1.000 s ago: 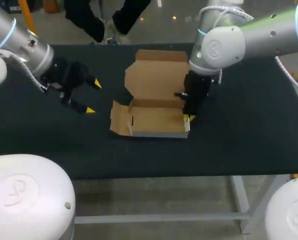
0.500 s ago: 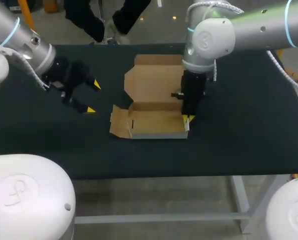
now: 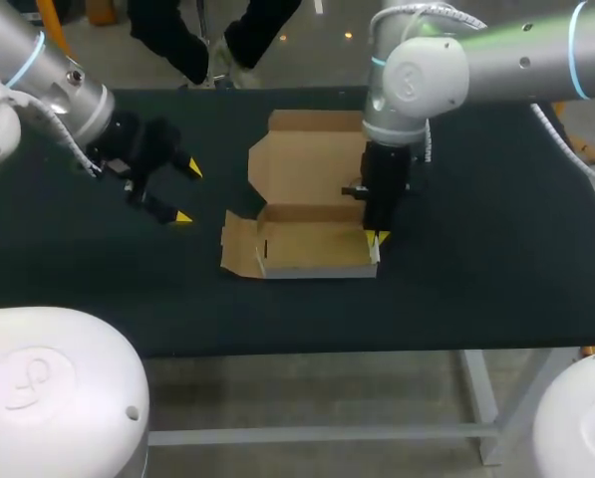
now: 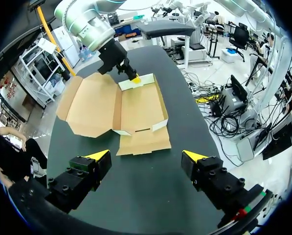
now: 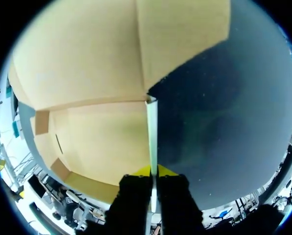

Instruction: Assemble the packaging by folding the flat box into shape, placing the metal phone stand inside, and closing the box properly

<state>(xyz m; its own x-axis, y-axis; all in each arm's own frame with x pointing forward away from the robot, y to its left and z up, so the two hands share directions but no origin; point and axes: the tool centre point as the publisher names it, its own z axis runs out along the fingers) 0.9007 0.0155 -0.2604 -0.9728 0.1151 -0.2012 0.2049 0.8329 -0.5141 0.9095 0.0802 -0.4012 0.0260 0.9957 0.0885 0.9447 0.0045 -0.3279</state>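
Head view: 1 box (image 3: 312, 244), 2 claws (image 3: 187, 192) (image 3: 377, 237).

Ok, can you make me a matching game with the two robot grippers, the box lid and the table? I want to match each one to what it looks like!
Things:
1. left gripper
2. right gripper
3. box lid
4. table

What it looks like:
a. black all over
b. pinching one side wall of the box
c. fingers wide apart, holding nothing
d. brown, folded back open

Right pairs: 1-c, 2-b, 3-d, 4-a
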